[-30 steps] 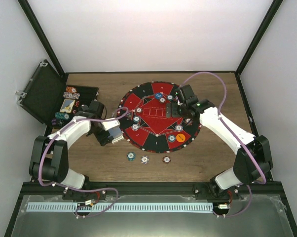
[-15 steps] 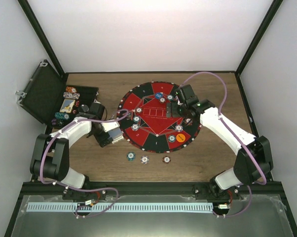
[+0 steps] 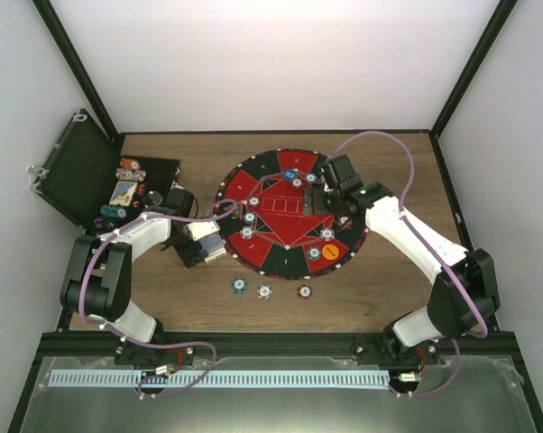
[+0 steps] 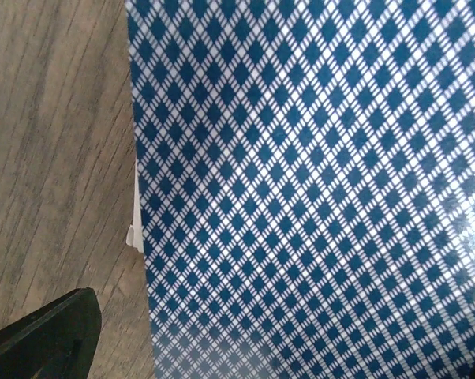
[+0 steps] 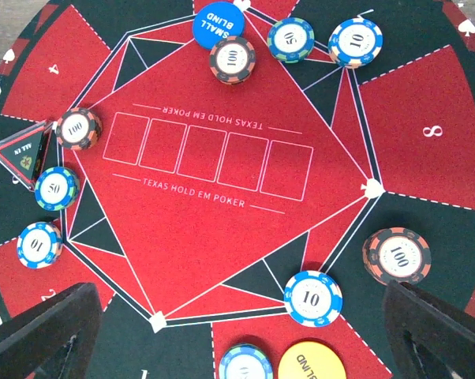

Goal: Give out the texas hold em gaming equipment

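Now L pincer [image 3: 204, 248] spread wide round card deck [image 4: 316, 189] on bench; R pincer [image 5: 237, 332] open above mat [image 5: 230, 237], prob. to place cards.

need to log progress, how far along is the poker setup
Partly done. Chips already sit around the mat, such as a 100 chip, a 10 chip and the small blind button. Three chips lie off the mat on the table. The left gripper hangs open over the cards; the five card boxes are empty, so dealing remains.

Cards [image 3: 206, 244] seemingly between left fingers [image 3: 219, 255], beside mat [image 3: 288, 213].
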Tool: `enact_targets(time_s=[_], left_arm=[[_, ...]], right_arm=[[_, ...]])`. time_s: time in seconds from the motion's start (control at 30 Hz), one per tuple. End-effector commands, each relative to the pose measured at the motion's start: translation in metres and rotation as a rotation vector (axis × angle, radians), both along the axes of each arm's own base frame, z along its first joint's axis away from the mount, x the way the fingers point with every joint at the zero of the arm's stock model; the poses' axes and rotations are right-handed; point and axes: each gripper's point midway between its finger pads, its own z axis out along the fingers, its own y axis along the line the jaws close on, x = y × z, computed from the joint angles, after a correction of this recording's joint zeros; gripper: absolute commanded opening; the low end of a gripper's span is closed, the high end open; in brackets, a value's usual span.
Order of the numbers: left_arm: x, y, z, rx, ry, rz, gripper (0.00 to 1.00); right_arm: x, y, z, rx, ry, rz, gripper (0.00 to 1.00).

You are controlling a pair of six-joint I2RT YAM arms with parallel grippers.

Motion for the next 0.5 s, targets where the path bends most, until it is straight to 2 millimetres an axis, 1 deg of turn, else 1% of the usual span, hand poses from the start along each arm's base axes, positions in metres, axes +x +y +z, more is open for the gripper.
enact_targets(time_s=[0.0,0.1,0.37,0.47], left_arm=[[0.0051,-0.0022,-0.0033,-0.007,-0.006,0.007,1.0],[0.0035,-0.0026,-0.0063,-0.009,0.007,0.004,0.99],[-0.0019,-0.0028,-0.0106,-0.014,0.028,-0.003,0.89],[-0.0036,-0.0027,-0.012,-0.012,0.033,-0.013,0.89]], right_arm=[[-0.0014,0.0066,0.0244,0.041,-0.046,0.01,1.0],[-0.0019,0.0064,0.0242,0.041,-0.046,0.01,0.99],[-0.003,0.0078,0.0224,0.045,-0.042,0.016,0.97],[-0.0034,0.0086,0.0213,0.047,-0.04,0.018,0.96]])
